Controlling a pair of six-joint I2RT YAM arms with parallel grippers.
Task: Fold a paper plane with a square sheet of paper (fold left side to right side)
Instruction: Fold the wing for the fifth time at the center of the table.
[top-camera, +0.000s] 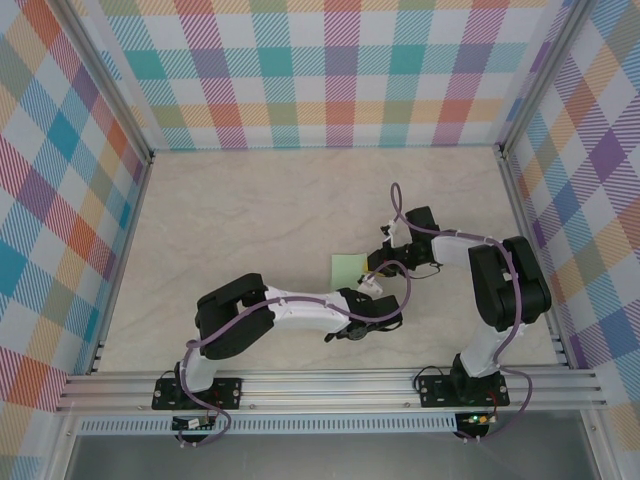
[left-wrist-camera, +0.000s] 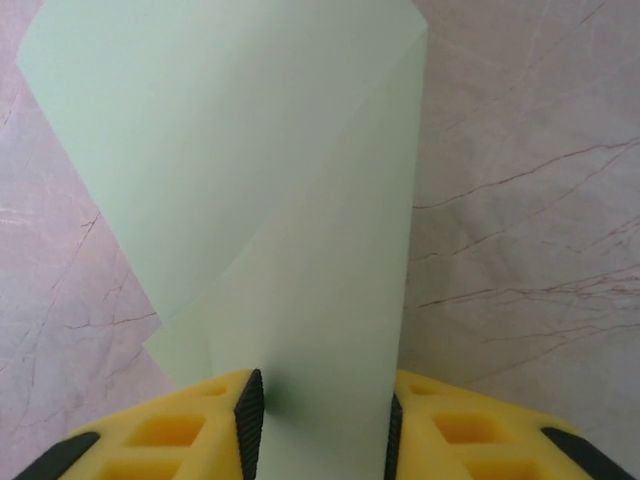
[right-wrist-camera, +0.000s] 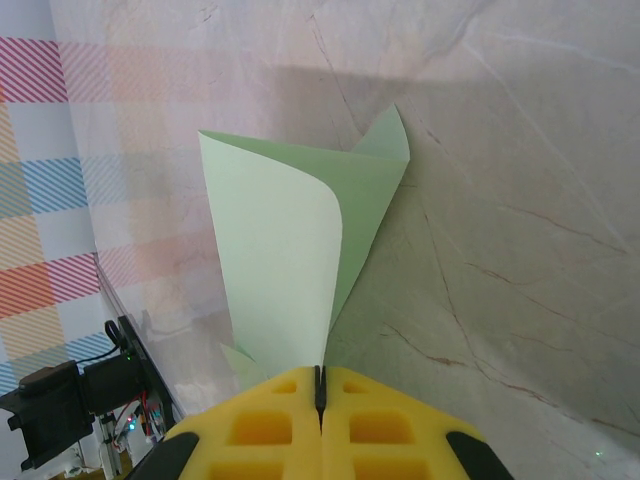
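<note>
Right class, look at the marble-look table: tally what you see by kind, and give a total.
Pale green square sheet of paper: 1
Black-and-white robot arms: 2 (left arm, right arm)
Yellow two-finger grippers: 2 (left gripper, right gripper)
Total: 5

My left arm (top-camera: 300, 308) reaches low across the surface toward the right, my left tool (left-wrist-camera: 320, 425) with its jaws parted. My right arm (top-camera: 505, 285) bends back leftward, my right tool (right-wrist-camera: 320, 390) pinched together on the square sheet of paper (right-wrist-camera: 275, 250).
</note>
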